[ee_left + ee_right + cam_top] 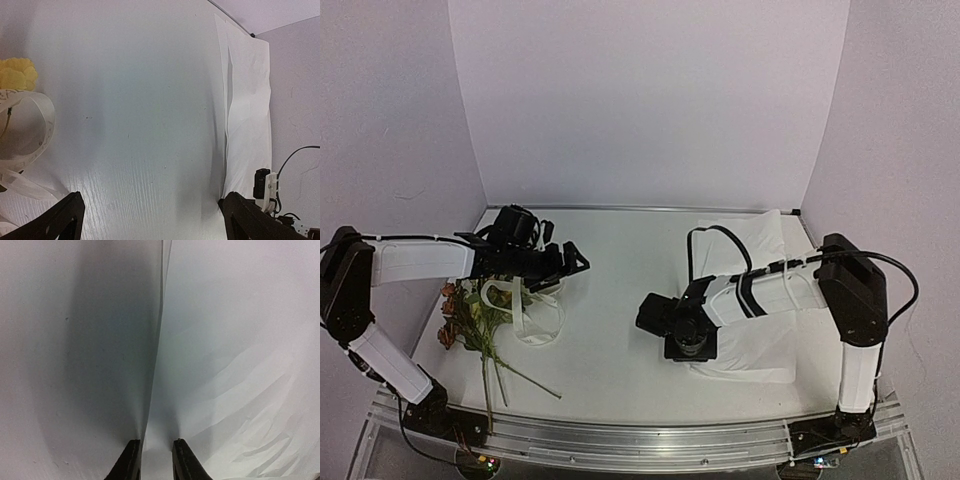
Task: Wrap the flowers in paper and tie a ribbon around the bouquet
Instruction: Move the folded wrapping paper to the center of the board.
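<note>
The right gripper (156, 456), its jaws narrowed to a slit astride the left edge of the thin, creased paper (752, 352) lying at the right, should pinch just that 1 soft layer (grip unclear), while the left gripper (157, 220) gapes empty near the floppy looped ribbon (535, 318) and wiry-stemmed flowers (470, 318) at the left.

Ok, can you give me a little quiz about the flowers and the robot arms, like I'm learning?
1. True or false: the flowers are already wrapped in the paper.
2. Fill in: the ribbon lies looped beside the ____.
3. The right gripper is at: A the ribbon, B the paper's edge, C the flower stems.
Key: 1 false; 2 flowers; 3 B.
</note>
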You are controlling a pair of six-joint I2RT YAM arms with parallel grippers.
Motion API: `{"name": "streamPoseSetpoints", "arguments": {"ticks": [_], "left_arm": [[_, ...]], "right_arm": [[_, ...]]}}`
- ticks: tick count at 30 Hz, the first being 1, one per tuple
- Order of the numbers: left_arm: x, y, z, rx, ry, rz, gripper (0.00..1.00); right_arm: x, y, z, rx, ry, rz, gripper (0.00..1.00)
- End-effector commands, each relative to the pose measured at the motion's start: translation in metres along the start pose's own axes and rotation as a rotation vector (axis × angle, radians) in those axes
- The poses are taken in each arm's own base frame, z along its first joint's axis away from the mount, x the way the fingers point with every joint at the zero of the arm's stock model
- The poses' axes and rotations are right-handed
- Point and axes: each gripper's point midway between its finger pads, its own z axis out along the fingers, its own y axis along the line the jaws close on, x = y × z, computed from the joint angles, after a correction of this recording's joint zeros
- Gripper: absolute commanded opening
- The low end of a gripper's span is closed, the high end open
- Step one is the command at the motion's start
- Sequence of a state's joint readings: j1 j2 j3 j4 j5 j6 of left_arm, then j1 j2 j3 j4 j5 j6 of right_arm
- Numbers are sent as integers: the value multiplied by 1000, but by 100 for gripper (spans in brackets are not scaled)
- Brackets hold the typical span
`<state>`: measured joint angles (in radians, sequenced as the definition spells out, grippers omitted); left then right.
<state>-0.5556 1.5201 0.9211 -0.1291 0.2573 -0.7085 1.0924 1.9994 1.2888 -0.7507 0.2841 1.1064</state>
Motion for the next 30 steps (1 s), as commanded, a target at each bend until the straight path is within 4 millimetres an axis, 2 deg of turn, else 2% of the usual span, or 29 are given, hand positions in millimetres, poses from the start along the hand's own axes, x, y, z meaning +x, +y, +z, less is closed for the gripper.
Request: {"name": "streamPoseSetpoints", "arguments": {"ticks": [1, 5, 11, 14, 16, 20, 24, 26, 30], "left_arm": [[-8, -12, 2, 44, -17, -1, 100], [-5, -12, 5, 55, -5, -12, 100], [-2, -12, 6, 71, 3, -31, 100], [0, -13, 6, 86, 9, -37, 100], [2, -14, 6, 98, 16, -39, 100], [11, -23, 12, 172, 48, -97, 100], [35, -41, 29, 305, 131, -190, 99], [55, -52, 43, 330, 181, -198, 98], [83, -76, 61, 393, 246, -217, 95]], "right_arm": [[-5, 3, -13, -48, -17, 17, 13], [-10, 6, -22, -80, -29, 26, 0], [-22, 12, -46, -146, -52, 45, 0], [-23, -1, -55, -147, -67, 58, 0], [-17, -22, -56, -126, -69, 85, 8], [1, -60, -58, -126, -57, 157, 32], [6, -76, -65, -178, -70, 230, 54], [8, -82, -66, -208, -75, 287, 63], [17, -101, -62, -262, -96, 419, 75]]}}
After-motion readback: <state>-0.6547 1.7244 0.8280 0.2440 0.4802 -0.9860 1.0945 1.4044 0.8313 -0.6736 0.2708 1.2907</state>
